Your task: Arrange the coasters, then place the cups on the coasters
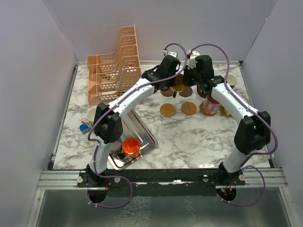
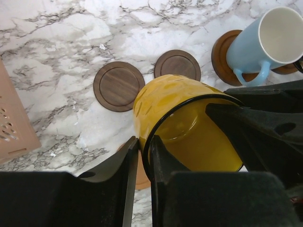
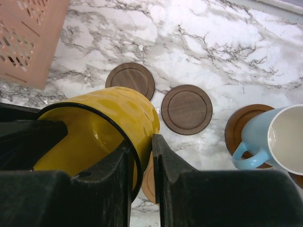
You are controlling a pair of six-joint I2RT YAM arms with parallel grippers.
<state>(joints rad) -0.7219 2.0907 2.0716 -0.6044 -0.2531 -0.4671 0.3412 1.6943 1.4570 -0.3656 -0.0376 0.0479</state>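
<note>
1. Location: the yellow cup is off the table at far centre, between the two wrists. It is tilted, with its mouth turned toward both wrist cameras. Its dark handle sticks out toward the front.
2. Left gripper: the jaws are drawn narrow on the cup's rim wall, one finger outside and one inside.
3. Right gripper: it is pinched onto the rim in the same way, on the opposite side. With both arms holding one cup, this is judged to be a hand-off.
4. Release order: only one gripper should let go, and only once the other's pinch is firm. A rim pinch on a tilted, glazed cup is liable to swing or slip.
5. Attitude: bring the cup upright before lowering it. A tilted base would land on its edge and could push the coaster aside.
6. Target: a tan coaster shows partly beneath the cup, and two dark coasters lie bare just beyond it. Pick one and centre the base on it.
7. Clearance: the light blue cup stands on its own coaster to the right. Keep the carried cup and the fingers clear of it.
8. Withdrawal: open the jaws only when the base sits flat, then lift straight up.
</note>
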